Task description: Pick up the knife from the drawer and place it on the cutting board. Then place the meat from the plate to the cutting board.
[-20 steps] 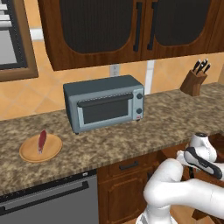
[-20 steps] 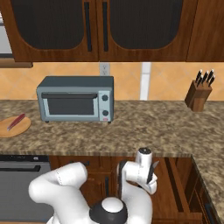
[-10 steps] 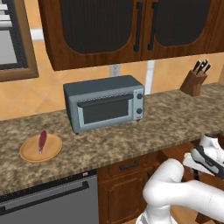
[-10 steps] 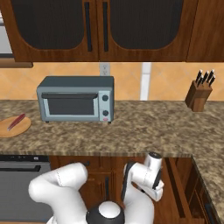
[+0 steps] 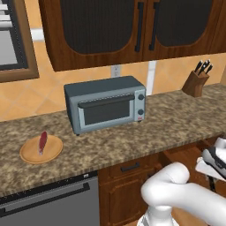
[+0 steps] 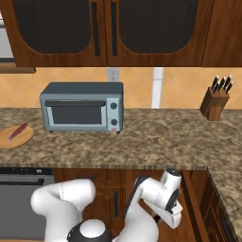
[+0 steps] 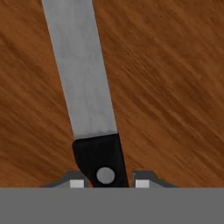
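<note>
Left base view: the meat (image 5: 42, 141) lies on the plate (image 5: 53, 152) at the left of the surface (image 5: 167, 123), well apart from the toaster oven (image 5: 106, 103). My arm reaches low, below the surface edge.

Right base view: my wrist hangs low by the cabinet fronts; the knife block (image 6: 216, 100) stands far right.

Hand view: the knife (image 7: 85, 92) lies on the drawer floor (image 7: 175, 87), its black handle between the fingertips (image 7: 77, 183) of my end effector (image 7: 106, 183). Whether they clamp it, I cannot tell. I judge this the knife pick-up; next comes a firm close, then lifting.
</note>
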